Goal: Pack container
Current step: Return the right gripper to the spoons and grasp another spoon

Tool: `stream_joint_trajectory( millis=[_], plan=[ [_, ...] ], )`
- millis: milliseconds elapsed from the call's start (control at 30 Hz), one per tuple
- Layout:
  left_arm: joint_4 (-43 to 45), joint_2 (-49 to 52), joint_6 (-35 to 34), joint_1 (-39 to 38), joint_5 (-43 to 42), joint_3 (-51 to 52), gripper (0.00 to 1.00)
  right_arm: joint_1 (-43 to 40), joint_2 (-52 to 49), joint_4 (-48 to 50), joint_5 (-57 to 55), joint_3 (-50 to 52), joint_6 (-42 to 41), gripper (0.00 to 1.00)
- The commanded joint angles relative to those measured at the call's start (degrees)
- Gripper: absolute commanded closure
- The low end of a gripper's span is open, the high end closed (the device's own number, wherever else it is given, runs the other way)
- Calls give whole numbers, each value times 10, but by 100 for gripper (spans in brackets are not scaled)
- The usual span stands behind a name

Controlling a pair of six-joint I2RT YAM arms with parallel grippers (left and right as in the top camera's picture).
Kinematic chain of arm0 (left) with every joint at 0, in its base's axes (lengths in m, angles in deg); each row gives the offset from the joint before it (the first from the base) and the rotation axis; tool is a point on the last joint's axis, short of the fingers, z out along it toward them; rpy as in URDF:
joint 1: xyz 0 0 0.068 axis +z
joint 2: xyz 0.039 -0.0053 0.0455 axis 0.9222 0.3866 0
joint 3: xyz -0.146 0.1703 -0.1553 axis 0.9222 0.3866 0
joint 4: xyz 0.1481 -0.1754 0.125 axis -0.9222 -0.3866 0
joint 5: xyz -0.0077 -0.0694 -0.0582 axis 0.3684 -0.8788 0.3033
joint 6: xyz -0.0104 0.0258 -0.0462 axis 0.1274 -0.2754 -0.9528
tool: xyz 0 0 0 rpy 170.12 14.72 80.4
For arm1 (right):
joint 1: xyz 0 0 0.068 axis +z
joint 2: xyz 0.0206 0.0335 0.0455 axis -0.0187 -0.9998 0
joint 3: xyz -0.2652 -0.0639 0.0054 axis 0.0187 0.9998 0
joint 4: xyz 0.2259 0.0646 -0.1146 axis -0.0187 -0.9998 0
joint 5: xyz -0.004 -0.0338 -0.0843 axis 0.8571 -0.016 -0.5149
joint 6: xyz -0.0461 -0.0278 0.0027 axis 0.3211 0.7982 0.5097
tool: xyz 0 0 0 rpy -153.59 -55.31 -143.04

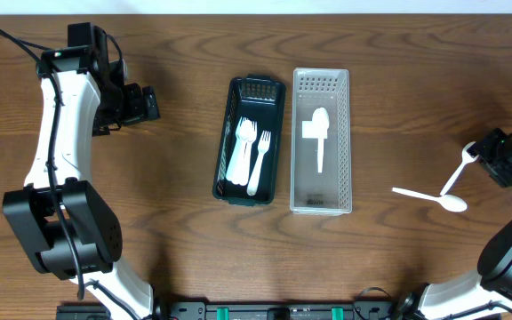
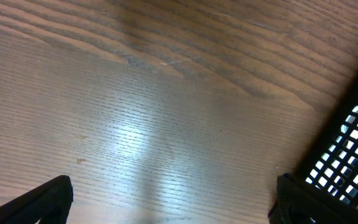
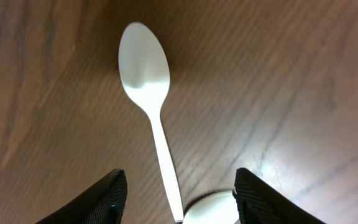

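From overhead, the packing looks partly done. A dark green slotted plastic bin (image 1: 223, 142) holds three white plastic forks (image 1: 254, 151). Just beside it, a clear perforated plastic tray (image 1: 345, 133) holds one white plastic spoon (image 1: 319, 133). Two loose spoons lie far right on the brown wood-grain table (image 1: 398, 80): a slanted white spoon (image 1: 456, 176), its upper end at the right gripper (image 1: 492, 160), and a flat-lying white spoon (image 1: 429, 196) below it. The left gripper (image 1: 140, 105) hangs over bare wood, well apart from both bins. The step in hand is probably picking up a spoon for the clear tray.

In the left wrist view, the black fingertips (image 2: 48, 199) sit spread wide with nothing between them. A corner of the bin's dark lattice shows at the right.

In the right wrist view, a glossy white spoon (image 3: 145, 62) has a smooth oval bowl and a thin handle running down between widely parted fingers (image 3: 114, 193), which do not pinch it. A rounded white shape (image 3: 210, 208) at the bottom edge is the bowl of the other loose spoon. The next move calls for descending and closing squarely across that slim, slick handle.
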Motion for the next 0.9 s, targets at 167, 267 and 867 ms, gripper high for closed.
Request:
stream_joint_trajectory(
  millis=[167, 267, 867],
  plan=[
    [-3, 4, 6, 0, 3, 2, 2, -2, -60, 37, 7, 4, 13, 40],
    [-3, 4, 6, 0, 3, 2, 2, -2, -75, 47, 9, 4, 13, 40],
    [-3, 4, 6, 0, 3, 2, 2, 26, -143, 82, 11, 4, 10, 39]
  ],
)
